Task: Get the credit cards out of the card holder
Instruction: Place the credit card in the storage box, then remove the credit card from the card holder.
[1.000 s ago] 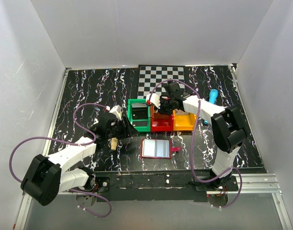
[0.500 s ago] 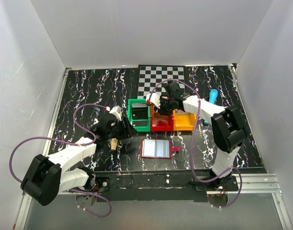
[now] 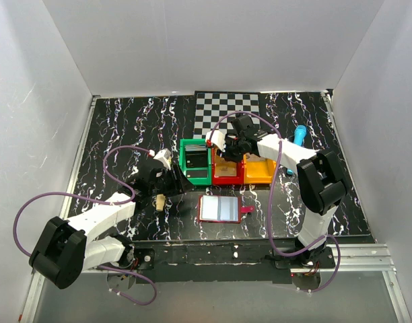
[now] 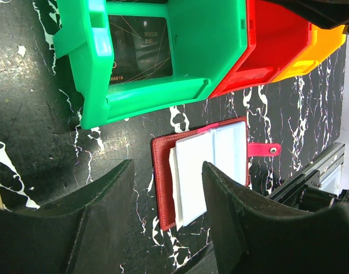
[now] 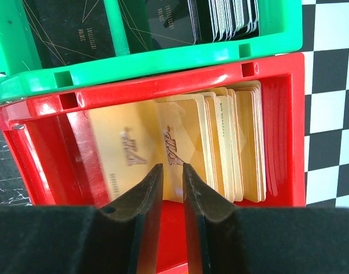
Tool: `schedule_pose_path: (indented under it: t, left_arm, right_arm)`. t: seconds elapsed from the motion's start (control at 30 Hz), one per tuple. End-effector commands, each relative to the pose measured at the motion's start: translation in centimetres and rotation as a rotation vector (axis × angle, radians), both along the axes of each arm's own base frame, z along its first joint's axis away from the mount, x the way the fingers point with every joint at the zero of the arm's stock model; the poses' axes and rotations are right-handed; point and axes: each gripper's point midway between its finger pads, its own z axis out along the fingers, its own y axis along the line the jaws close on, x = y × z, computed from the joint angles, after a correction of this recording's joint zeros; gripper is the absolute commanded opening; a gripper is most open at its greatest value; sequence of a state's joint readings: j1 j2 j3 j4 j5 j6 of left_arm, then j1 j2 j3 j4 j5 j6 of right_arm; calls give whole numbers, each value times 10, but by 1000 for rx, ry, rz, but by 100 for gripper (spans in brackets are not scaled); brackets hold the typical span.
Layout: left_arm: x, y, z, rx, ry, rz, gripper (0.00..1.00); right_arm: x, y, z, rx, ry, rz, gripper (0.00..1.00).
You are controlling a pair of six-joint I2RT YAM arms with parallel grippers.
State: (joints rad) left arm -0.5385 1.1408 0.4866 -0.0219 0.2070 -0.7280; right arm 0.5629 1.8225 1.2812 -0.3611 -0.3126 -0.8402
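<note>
The left claw [image 4: 166, 171] hovers half open and empty above the worktop [image 3: 125, 128], just left of the green bin [image 4: 151, 97]. That bin holds black cards [image 4: 141, 45] whose fine pale print is too small to read. In front of the bins the card holder [image 3: 223, 208] lies spread open on the worktop, pale sleeves up and strap pointing right; no card shows in it. The right claw [image 5: 171, 168] hangs over the red bin [image 5: 277, 114], jaws a narrow slit apart with nothing between them, above a row of gold cards [image 5: 180, 148]. The slanted logo on these is too blurred to read. This looks like a drop-off. The right claw should rise straight up clear of the bin wall before returning, while the left claw stays hovering clear of the holder. The orange bin [image 3: 260, 171] sits rightmost.
</note>
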Motion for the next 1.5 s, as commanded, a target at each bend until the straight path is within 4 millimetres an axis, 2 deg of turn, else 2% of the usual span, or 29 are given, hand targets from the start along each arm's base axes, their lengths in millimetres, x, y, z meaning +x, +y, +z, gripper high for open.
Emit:
schedule_pose_path:
  t: [0.0,0.13,0.23,0.37,0.43,0.5,0.57,0.67,0.7,0.73,0.77,0.8,0.83,0.87,0.93,1.03,1.1,1.2,1.27,1.37,1.47]
  left_arm:
    - [2,0,5,-5,-21,-6,50]
    - [2,0,6,-5,-24,-9,51]
    - [2,0,6,-5,-25,-8,51]
    - [3,0,6,-4,-26,-6,51]
    - [3,1,6,-2,-25,-3,52]
    - [3,1,7,-2,-29,-1,53]
    - [3,1,8,-2,-32,0,54]
    - [3,2,7,-2,-28,3,57]
    - [3,1,8,-3,-31,3,59]
    - [3,2,9,-3,-35,1,59]
    - [3,2,10,-4,-36,1,61]
    - [3,2,10,-5,-38,1,61]
    - [3,2,12,-4,-44,2,62]
    - [3,2,14,-3,-53,-3,63]
    - [2,3,17,3,-70,-2,63]
    - [-2,-1,27,10,-121,-21,63]
    - [-11,-7,29,39,-145,-39,62]
    - [-25,-18,29,70,-156,-70,63]
    - [-34,-24,24,64,-125,-87,63]
    - [-44,-30,16,48,-81,-89,64]
    - [-49,-34,12,47,-72,-83,64]
  right_arm:
    - [18,10,32,56,-86,-16,28]
    - [22,11,39,70,-104,-31,29]
    - [28,14,55,96,-135,-59,29]
    - [39,13,92,153,-212,-134,30]
    - [42,10,118,209,-257,-198,31]
    - [40,6,137,268,-271,-264,33]
    - [29,2,153,326,-260,-318,35]
    - [2,-2,168,416,-229,-366,43]
    - [-9,-2,171,444,-216,-374,49]
    - [-19,-2,175,480,-200,-386,58]
    - [-30,-3,177,525,-158,-422,77]
    - [-38,-5,175,557,-99,-479,86]
    - [-48,-8,171,577,-9,-550,88]
    - [-57,-9,168,607,114,-651,88]
    - [-78,-15,150,550,295,-774,89]
    - [-108,-21,120,507,457,-870,91]
    - [-118,-36,107,557,401,-948,91]
    - [-123,-73,88,567,227,-1105,92]
    - [-133,-94,73,546,213,-1191,92]
    - [-152,-103,56,589,310,-1282,93]
    - [-173,-90,43,630,440,-1230,93]
